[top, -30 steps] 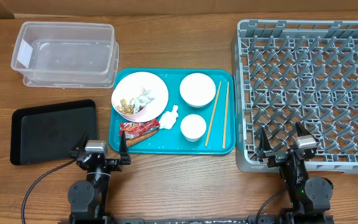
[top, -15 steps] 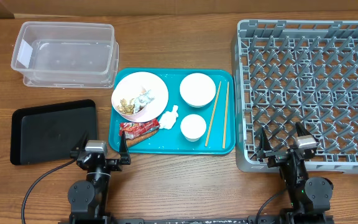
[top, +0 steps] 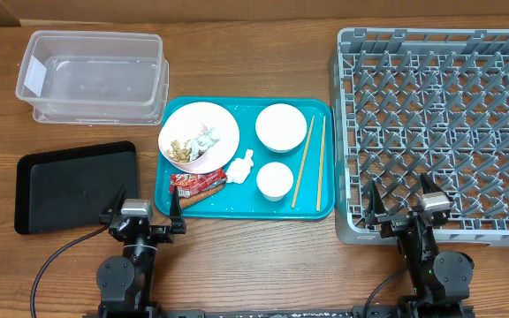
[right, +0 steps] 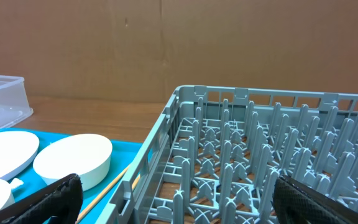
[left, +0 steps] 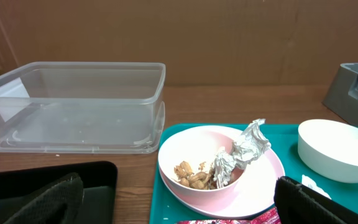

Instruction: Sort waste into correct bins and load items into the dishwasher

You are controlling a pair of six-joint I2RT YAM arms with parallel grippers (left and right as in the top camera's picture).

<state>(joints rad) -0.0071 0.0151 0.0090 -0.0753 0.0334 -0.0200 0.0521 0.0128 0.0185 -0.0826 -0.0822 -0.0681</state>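
Well, red wrapper (top: 199,184) lies lower centre-left, on teal tray (top: 237,205): light, crinkly, slippery (probably), so pinch a raised fold. Both the left gripper (top: 142,215) and right gripper (top: 399,208) gape wide, holding nothing.

Overhead straight down — wrist views low, forward-facing — teal tray (top: 246,119) common to all.

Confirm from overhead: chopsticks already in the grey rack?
No, the chopsticks lie on the teal tray, left of the grey rack.
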